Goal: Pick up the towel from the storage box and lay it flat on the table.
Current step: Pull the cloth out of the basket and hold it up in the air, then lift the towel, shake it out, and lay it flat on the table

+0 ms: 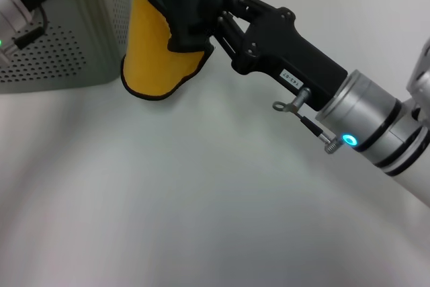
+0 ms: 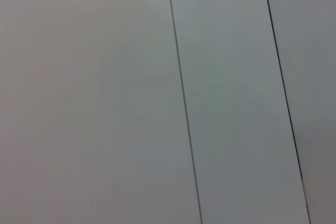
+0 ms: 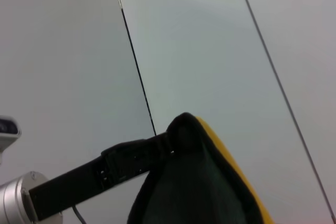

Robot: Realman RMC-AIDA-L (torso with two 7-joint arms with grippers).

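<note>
In the head view the right hand (image 1: 218, 28) reaches from the right toward the far left of the desk (image 1: 201, 199), its black fingers closing on the dark green-grey side of the towel (image 1: 161, 38). The towel hangs in the air, bunched at the top and curled into a loose tube, so that its bright yellow face turns outward and its black-edged lower end hangs just above the white desk, right beside the storage box (image 1: 67, 45). The box, light grey with walls full of small round holes, stands at the far left. The left arm (image 1: 13, 11) shows at the far left corner over the box, and the towel's upper part runs toward it; its fingers are almost together. The right wrist view adds what the head view lacks: the towel (image 3: 205, 182) seen close, dark face forward with a thin yellow strip at its edge, and a black hand on a silver wrist (image 3: 131, 158) gripping its raised corner against pale panels. The left wrist view shows only pale flat panels with thin dark seams. A small white label (image 1: 293, 75) sits on the right hand's black body; its print cannot be read.
</note>
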